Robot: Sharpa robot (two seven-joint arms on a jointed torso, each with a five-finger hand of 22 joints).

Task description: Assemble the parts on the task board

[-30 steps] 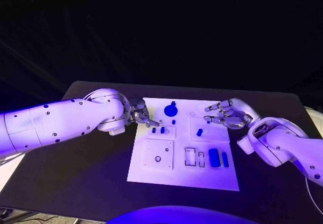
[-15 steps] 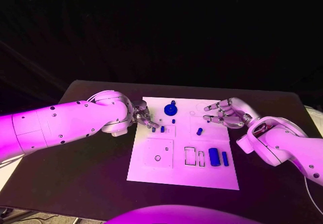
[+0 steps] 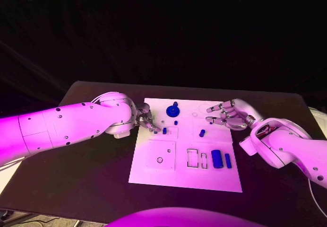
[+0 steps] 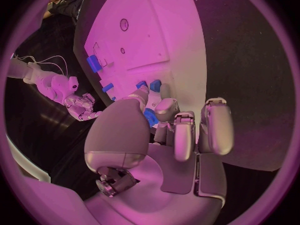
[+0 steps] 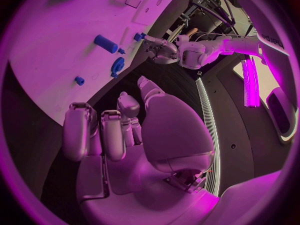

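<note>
The white task board [image 3: 178, 170] lies mid-table. My left hand [image 3: 146, 119] is at the board's far left edge, fingers curled down, with the tips just above two small blue pieces [image 3: 164, 130]. The left wrist view shows the left hand [image 4: 169, 125] with those pieces [image 4: 155, 85] just past the fingertips and nothing gripped. My right hand [image 3: 229, 116] hovers over the board's far right edge, loosely curled and empty. A round blue part [image 3: 173, 111] and a slanted blue peg [image 3: 202, 134] sit between the hands. The right wrist view shows the right hand [image 5: 119, 130] and that round part [image 5: 117, 65].
A large blue block [image 3: 217, 159] and a thin blue bar [image 3: 228, 161] lie on the board's near right, beside two empty slots [image 3: 193, 158]. A square panel with a hole [image 3: 159, 161] is at the near left. Black table [image 3: 81, 179] surrounds the board.
My left hand has edged slightly down towards the two small blue pieces. The right hand and the parts have stayed put.
</note>
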